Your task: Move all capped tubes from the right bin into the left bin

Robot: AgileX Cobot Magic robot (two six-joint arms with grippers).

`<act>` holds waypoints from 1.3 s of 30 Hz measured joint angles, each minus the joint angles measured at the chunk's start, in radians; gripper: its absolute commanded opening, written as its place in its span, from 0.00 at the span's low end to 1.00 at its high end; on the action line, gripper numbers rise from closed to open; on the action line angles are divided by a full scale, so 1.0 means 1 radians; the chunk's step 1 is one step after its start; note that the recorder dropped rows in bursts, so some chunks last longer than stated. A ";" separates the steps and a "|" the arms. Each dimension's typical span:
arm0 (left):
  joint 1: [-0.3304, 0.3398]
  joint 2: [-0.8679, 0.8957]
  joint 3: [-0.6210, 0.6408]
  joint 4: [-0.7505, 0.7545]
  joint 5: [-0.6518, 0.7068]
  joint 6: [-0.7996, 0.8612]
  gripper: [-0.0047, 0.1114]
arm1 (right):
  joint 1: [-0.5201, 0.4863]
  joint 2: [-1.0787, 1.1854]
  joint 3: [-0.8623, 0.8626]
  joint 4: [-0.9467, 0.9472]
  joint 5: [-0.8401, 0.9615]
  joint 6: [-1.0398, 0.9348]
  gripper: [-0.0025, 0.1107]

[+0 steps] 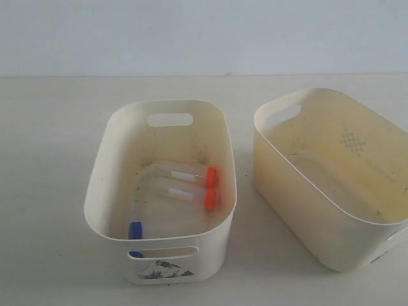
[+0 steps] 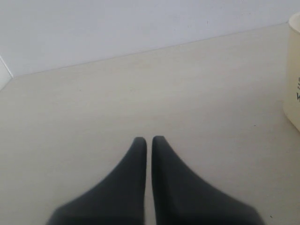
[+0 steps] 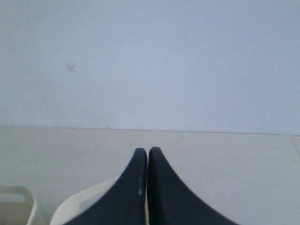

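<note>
All four capped tubes (image 1: 185, 185) lie in the left bin (image 1: 111, 146), the blue caps (image 1: 135, 230) in its front left corner. The right bin (image 1: 306, 191) looks empty. Your left claw (image 2: 148, 140) and right claw (image 3: 147, 151) are closed and hold nothing. I think you have nothing more to move.

Smooth plastic left bin (image 1: 113, 159), matt table (image 1: 44, 127).

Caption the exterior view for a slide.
Four capped tubes lie in the off-white left bin; the yellower right bin beside it holds none.
</note>
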 measured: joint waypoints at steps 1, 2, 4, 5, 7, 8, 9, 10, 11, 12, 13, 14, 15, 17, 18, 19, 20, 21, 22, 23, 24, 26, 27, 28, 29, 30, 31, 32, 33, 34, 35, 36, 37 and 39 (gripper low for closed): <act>0.000 0.000 0.000 0.000 0.000 0.000 0.08 | -0.038 -0.048 0.046 0.002 -0.026 0.000 0.02; 0.000 0.000 0.000 0.000 0.000 0.000 0.08 | -0.064 -0.087 0.087 0.004 -0.058 0.000 0.02; 0.000 0.000 0.000 0.000 0.000 0.000 0.08 | -0.117 -0.184 0.205 0.009 -0.137 0.000 0.02; 0.000 0.000 0.000 0.000 0.000 0.000 0.08 | -0.134 -0.225 0.257 0.011 -0.176 0.000 0.02; 0.000 0.000 0.000 0.000 0.000 0.000 0.08 | -0.169 -0.337 0.398 0.015 -0.276 0.000 0.02; 0.000 0.000 0.000 0.000 0.000 0.000 0.08 | -0.180 -0.395 0.455 0.015 -0.314 0.000 0.02; 0.000 0.000 0.000 0.000 0.000 0.000 0.08 | -0.192 -0.454 0.524 0.015 -0.351 0.000 0.02; 0.000 0.000 0.000 0.000 0.000 0.000 0.08 | -0.202 -0.512 0.589 0.016 -0.376 0.000 0.02; 0.000 0.000 0.000 0.000 0.000 0.000 0.08 | -0.208 -0.555 0.647 0.017 -0.389 0.000 0.02; 0.000 0.000 0.000 0.000 0.000 0.000 0.08 | -0.211 -0.605 0.701 0.017 -0.398 0.000 0.02; 0.000 0.000 0.000 0.000 0.000 0.000 0.08 | -0.213 -0.650 0.750 0.017 -0.402 0.000 0.02; 0.000 0.000 0.000 0.000 0.000 0.000 0.08 | -0.214 -0.683 0.786 0.017 -0.404 0.000 0.02; 0.000 0.000 0.000 0.000 0.000 0.000 0.08 | -0.217 -0.717 0.827 0.017 -0.404 0.000 0.02; 0.000 0.000 0.000 0.000 0.000 0.000 0.08 | -0.217 -0.750 0.897 0.017 -0.409 0.000 0.02; 0.000 0.000 0.000 0.000 0.000 0.000 0.08 | -0.217 -0.756 0.920 0.017 -0.409 0.000 0.02; 0.000 0.000 0.000 0.000 0.000 0.000 0.08 | -0.217 -0.756 0.948 0.017 -0.409 0.000 0.02; 0.000 0.000 0.000 0.000 0.000 0.000 0.08 | -0.217 -0.757 0.973 0.017 -0.409 0.000 0.02; 0.000 0.000 0.000 0.000 0.000 0.000 0.08 | -0.217 -0.757 0.996 0.018 -0.409 0.000 0.02; 0.000 0.000 0.000 0.000 0.000 0.000 0.08 | -0.217 -0.757 1.017 0.018 -0.414 0.000 0.02; 0.000 0.000 0.000 0.000 0.000 0.000 0.08 | -0.217 -0.757 1.039 0.020 -0.419 0.000 0.02; 0.000 0.000 0.000 0.000 0.000 0.000 0.08 | -0.217 -0.757 1.057 0.022 -0.427 0.000 0.02; 0.000 0.000 0.000 0.000 0.000 0.000 0.08 | -0.217 -0.758 1.103 0.031 -0.460 0.000 0.02; 0.000 0.000 0.000 0.000 0.000 0.000 0.08 | -0.217 -0.758 1.121 0.042 -0.477 0.000 0.02; 0.000 0.000 0.000 0.000 0.000 0.000 0.08 | -0.217 -0.758 1.139 0.063 -0.496 -0.010 0.02; 0.000 0.000 0.000 0.000 0.000 0.000 0.08 | -0.217 -0.758 1.144 0.085 -0.502 -0.023 0.02; 0.000 0.000 0.000 0.000 0.000 0.000 0.08 | -0.217 -0.758 1.144 0.111 -0.502 -0.043 0.02; 0.000 0.000 0.000 0.000 0.000 0.000 0.08 | -0.217 -0.758 1.146 0.154 -0.502 -0.087 0.02; 0.000 0.000 0.000 0.000 0.000 0.000 0.08 | -0.217 -0.758 1.146 0.180 -0.502 -0.121 0.02; 0.000 0.000 0.000 0.000 0.000 0.000 0.08 | -0.217 -0.758 1.146 0.204 -0.502 -0.165 0.02; 0.000 0.000 0.000 0.000 0.000 0.000 0.08 | -0.217 -0.758 1.147 0.232 -0.500 -0.205 0.02; 0.000 0.000 0.000 0.000 0.000 0.000 0.08 | -0.217 -0.758 1.147 0.247 -0.494 -0.238 0.02; 0.000 0.000 0.000 0.000 0.000 0.000 0.08 | -0.217 -0.758 1.147 0.261 -0.487 -0.256 0.02; 0.000 0.000 0.000 0.000 0.000 0.000 0.08 | -0.217 -0.758 1.147 0.268 -0.471 -0.276 0.02; 0.000 0.000 0.000 0.000 0.000 0.000 0.08 | -0.217 -0.758 1.148 0.280 -0.453 -0.288 0.02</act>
